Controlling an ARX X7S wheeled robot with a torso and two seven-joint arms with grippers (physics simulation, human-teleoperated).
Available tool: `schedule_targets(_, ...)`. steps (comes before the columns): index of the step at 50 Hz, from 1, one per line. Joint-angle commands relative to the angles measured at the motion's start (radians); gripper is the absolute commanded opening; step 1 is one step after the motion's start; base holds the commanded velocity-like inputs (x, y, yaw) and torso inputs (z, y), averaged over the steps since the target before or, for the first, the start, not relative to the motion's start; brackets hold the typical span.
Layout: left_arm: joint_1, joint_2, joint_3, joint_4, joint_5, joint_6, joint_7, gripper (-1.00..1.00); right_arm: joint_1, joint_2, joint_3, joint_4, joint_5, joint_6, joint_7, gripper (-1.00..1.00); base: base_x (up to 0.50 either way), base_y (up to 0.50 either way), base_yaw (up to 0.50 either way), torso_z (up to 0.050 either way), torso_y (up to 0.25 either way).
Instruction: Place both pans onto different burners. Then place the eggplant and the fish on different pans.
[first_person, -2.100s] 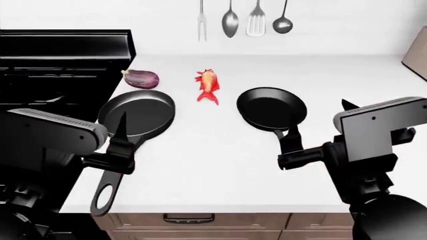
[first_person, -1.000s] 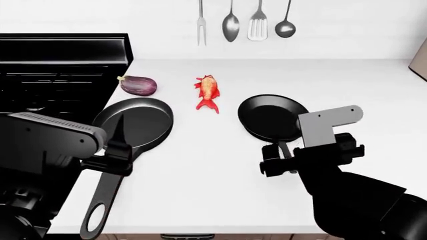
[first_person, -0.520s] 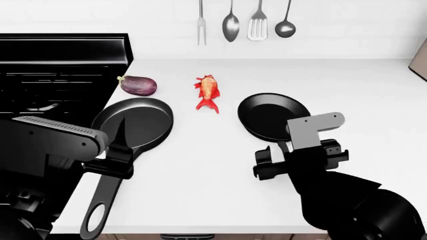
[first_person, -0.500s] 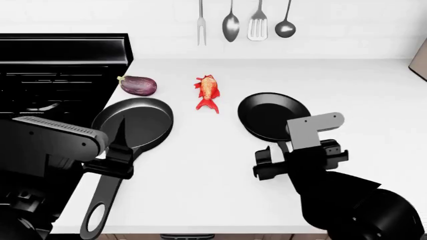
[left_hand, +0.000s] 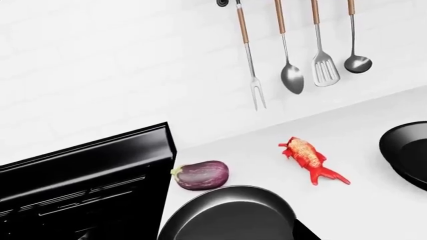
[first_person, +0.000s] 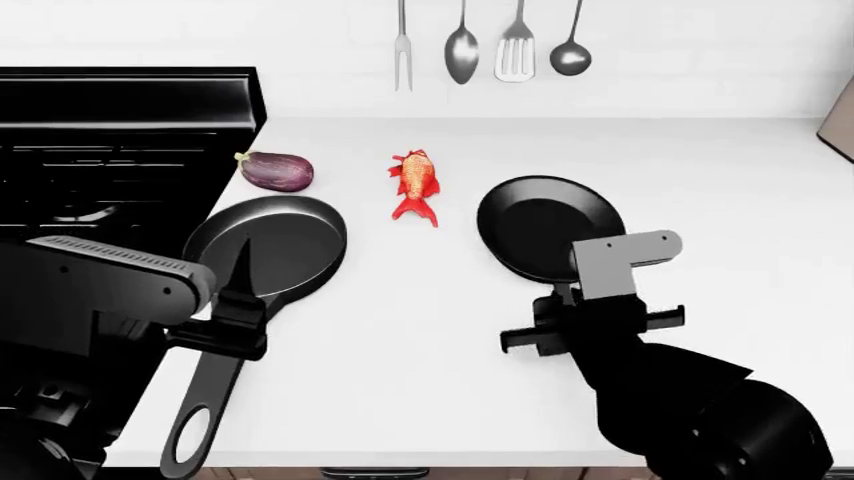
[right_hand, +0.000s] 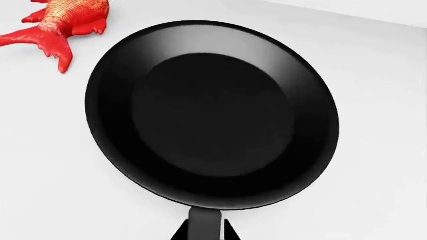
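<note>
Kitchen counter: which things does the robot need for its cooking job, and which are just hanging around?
Needed: larger pan, smaller pan, eggplant, fish, stove burners.

Just there: fork, spoon, slotted spatula and ladle, all hanging on the wall.

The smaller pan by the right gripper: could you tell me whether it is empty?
Empty: the smaller pan shows only its bare black bottom.
</note>
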Motion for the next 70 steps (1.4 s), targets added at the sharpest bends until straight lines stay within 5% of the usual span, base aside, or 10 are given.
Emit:
schedule_targets(1,0.01,-0.007,0.003,-0.003,-0.004,0.014,-0.007,1.0,-0.024,0.005,0.03,0.014,0.018,0.031,0.037,-1.0,0.0,0.0,0.0,0.0,0.0)
schedule_targets(28,0.077,-0.013,0.072,-0.061,0.059,0.082,0.019,1.0,0.037,0.026,0.253,-0.302,0.25,0.264,0.207,-1.0,0.0,0.0,0.0,0.0,0.0)
schedule_targets(33,0.046,0.005,0.056,-0.082,-0.037,0.007,-0.006,1.0,0.026,0.041,0.258,-0.324,0.264,0.263,0.21,-1.0,0.0,0.0,0.0,0.0,0.002)
schedule_targets(36,0.018,0.041,-0.012,-0.116,-0.189,-0.074,-0.061,1.0,0.015,0.05,0.259,-0.323,0.262,0.251,0.207,-1.0,0.0,0.0,0.0,0.0,0.0)
schedule_targets(41,-0.075,0.069,-0.08,-0.204,-0.503,-0.229,-0.327,1.0,-0.002,0.057,0.25,-0.33,0.258,0.239,0.209,-1.0,0.0,0.0,0.0,0.0,0.002)
schedule_targets(48,-0.123,0.021,-0.03,-0.25,-0.866,-0.141,-0.721,1.0,-0.014,0.068,0.232,-0.327,0.25,0.217,0.199,-1.0,0.0,0.0,0.0,0.0,0.001)
schedule_targets(57,-0.126,0.022,0.06,-0.24,-0.939,-0.091,-0.852,1.0,-0.036,0.086,0.226,-0.34,0.248,0.198,0.197,-1.0,0.0,0.0,0.0,0.0,0.001)
schedule_targets(70,-0.099,0.05,0.085,-0.275,-0.852,-0.082,-0.858,1.0,-0.043,0.1,0.219,-0.34,0.256,0.186,0.195,-1.0,0.0,0.0,0.0,0.001,0.002)
